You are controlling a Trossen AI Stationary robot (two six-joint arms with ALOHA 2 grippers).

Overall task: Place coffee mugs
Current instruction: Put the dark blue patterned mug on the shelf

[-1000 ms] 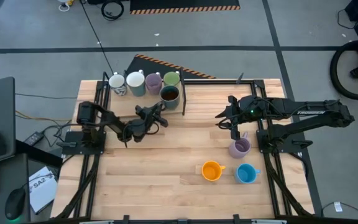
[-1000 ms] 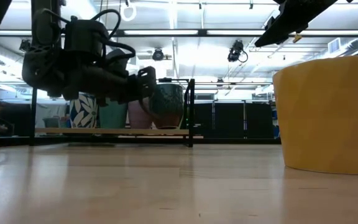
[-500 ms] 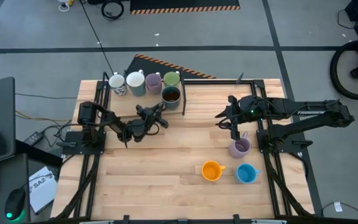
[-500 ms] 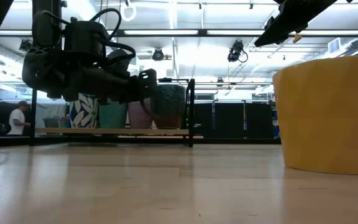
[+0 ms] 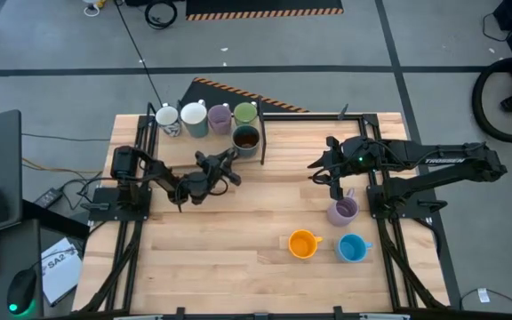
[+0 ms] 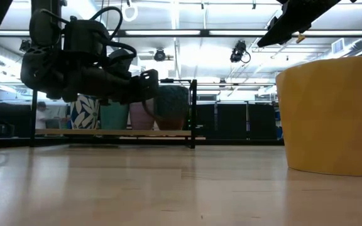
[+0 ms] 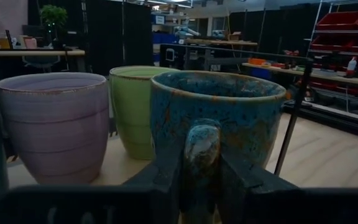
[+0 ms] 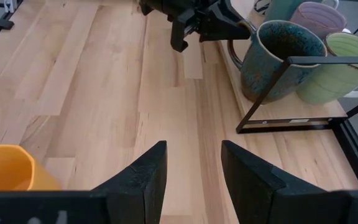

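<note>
The dark brown mug [image 5: 245, 140], speckled blue outside, stands upright at the near right corner of the rack [image 5: 263, 142]. My left gripper [image 5: 230, 156] is shut on its handle. Behind it in a row stand the green mug [image 5: 245, 112], a lilac mug [image 5: 219, 117], a teal mug and a white mug with a blue pattern. My right gripper [image 5: 334, 184] hangs open above the table, just beyond the second lilac mug [image 5: 342, 210]. That mug, the orange mug [image 5: 302, 244] and the blue mug [image 5: 352, 248] stand upright on the table, on their bases. My left gripper pinches the dark brown mug's handle [image 7: 202, 146] between its two fingers [image 7: 166, 177], coming in level from the table's near left. The fingers lie across the handle, which points back at the gripper. The mug stays upright, its base at the rack's board [image 8: 261, 99].
The rack's black frame post [image 8: 263, 93] stands close by the dark mug's right side. Bare wooden table [image 5: 229, 231] lies between the rack and the three loose mugs. In the low view the orange mug [image 6: 332, 113] fills the right foreground.
My left gripper has carried the dark brown mug a little toward the rack's right post, keeping hold of its handle. The right arm has kept still.
</note>
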